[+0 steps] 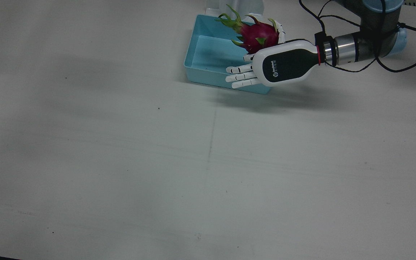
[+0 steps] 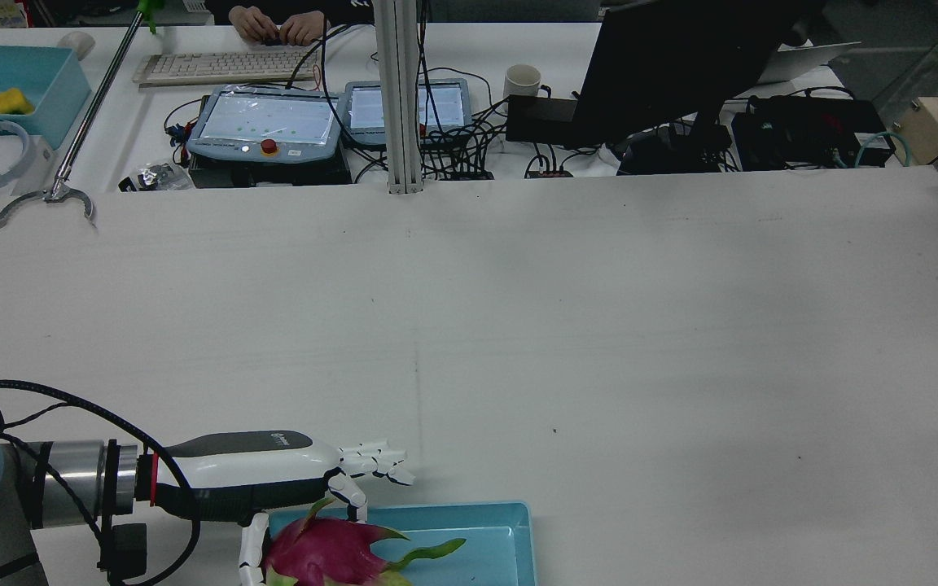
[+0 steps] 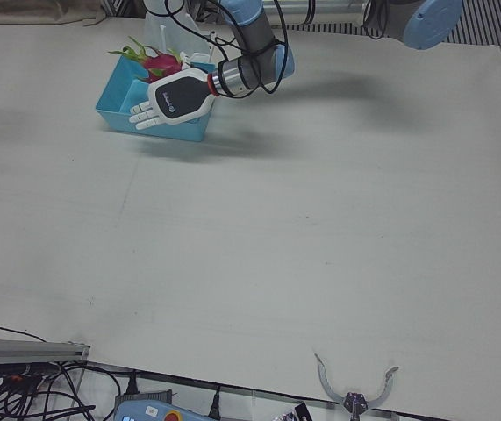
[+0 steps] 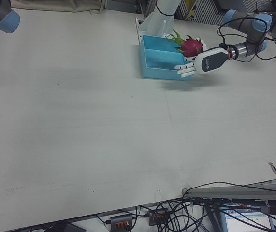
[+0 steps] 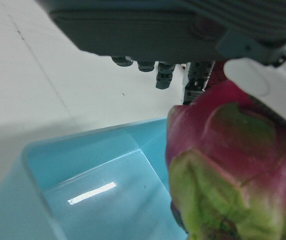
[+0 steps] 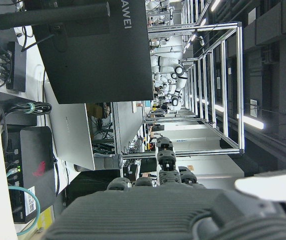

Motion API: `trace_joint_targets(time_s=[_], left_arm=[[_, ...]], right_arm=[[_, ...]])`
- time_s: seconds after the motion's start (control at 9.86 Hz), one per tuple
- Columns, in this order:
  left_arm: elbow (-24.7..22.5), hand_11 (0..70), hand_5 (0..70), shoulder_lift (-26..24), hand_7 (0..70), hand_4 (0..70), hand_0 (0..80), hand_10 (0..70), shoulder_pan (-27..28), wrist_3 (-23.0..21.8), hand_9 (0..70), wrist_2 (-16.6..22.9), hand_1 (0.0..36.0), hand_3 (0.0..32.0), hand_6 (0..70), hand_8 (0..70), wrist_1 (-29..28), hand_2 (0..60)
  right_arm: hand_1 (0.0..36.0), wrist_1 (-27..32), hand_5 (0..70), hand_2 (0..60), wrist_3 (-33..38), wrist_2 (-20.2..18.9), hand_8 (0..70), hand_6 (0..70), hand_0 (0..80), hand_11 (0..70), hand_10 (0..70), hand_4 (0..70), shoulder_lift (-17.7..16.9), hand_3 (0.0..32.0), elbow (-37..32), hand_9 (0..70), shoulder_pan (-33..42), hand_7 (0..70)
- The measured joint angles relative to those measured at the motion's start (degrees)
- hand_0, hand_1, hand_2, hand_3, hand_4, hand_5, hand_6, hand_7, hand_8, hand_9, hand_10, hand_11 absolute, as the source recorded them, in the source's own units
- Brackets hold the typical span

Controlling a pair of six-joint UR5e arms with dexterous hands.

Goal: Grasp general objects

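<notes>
One dragon fruit [image 1: 256, 36] in left hand [image 1: 276, 65], fingers partly wrapped, over blue tray [image 1: 208, 54]. Tighten wrap, lift slow, avoid rim. Right hand [image 6: 173, 210]: can't tell.

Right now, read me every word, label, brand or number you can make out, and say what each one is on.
"HUAWEI": on the back of the monitor in the right hand view; only "UAWEI" shows clearly.
Logo and small print on the back of the left hand: too small to read.
Label on the black box near the cables: too small to read.
Pendant screens: blurred.
Dragon fruit and tray: no text.
</notes>
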Motion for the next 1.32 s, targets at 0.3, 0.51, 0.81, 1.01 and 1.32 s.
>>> trace_joint_targets(time_s=[0.3,0.51,0.81,1.01,1.32], left_arm=[[0.3,0.0,0.0,0.0,5.6,0.0,41.2,0.0,0.1,0.0,0.0,0.0,0.0,30.0,0.0,0.0,-1.1,0.0],[1.3,0.0,0.0,0.0,5.9,0.0,41.3,0.0,0.1,-0.1,0.0,-0.1,0.0,24.4,0.0,0.0,-1.8,0.0],[2.8,0.0,0.0,0.1,8.6,0.0,42.2,0.0,-1.1,-0.1,0.3,-1.5,0.0,16.6,0.0,0.0,-1.7,0.0],[5.6,0.0,0.0,0.2,9.0,0.0,43.0,0.0,-6.2,-1.8,0.4,-2.2,0.0,14.2,0.0,0.0,-3.1,0.0],[10.8,0.0,0.0,0.6,10.4,0.0,46.4,0.0,-20.5,-12.0,0.6,-2.0,1.6,11.2,0.0,0.0,-12.4,0.0]], right_arm=[[0.0,0.0,0.0,0.0,0.0,0.0,0.0,0.0,0.0,0.0,0.0,0.0,0.0,0.0,0.0,0.0,0.0,0.0],[0.0,0.0,0.0,0.0,0.0,0.0,0.0,0.0,0.0,0.0,0.0,0.0,0.0,0.0,0.0,0.0,0.0,0.0],[0.0,0.0,0.0,0.0,0.0,0.0,0.0,0.0,0.0,0.0,0.0,0.0,0.0,0.0,0.0,0.0,0.0,0.0],[0.0,0.0,0.0,0.0,-0.1,0.0,0.0,0.0,0.0,0.0,0.0,0.0,0.0,0.0,0.0,0.0,0.0,0.0],[0.0,0.0,0.0,0.0,-0.2,0.0,0.0,0.0,0.0,0.0,0.0,0.0,0.0,0.0,0.3,0.0,0.1,0.0]])
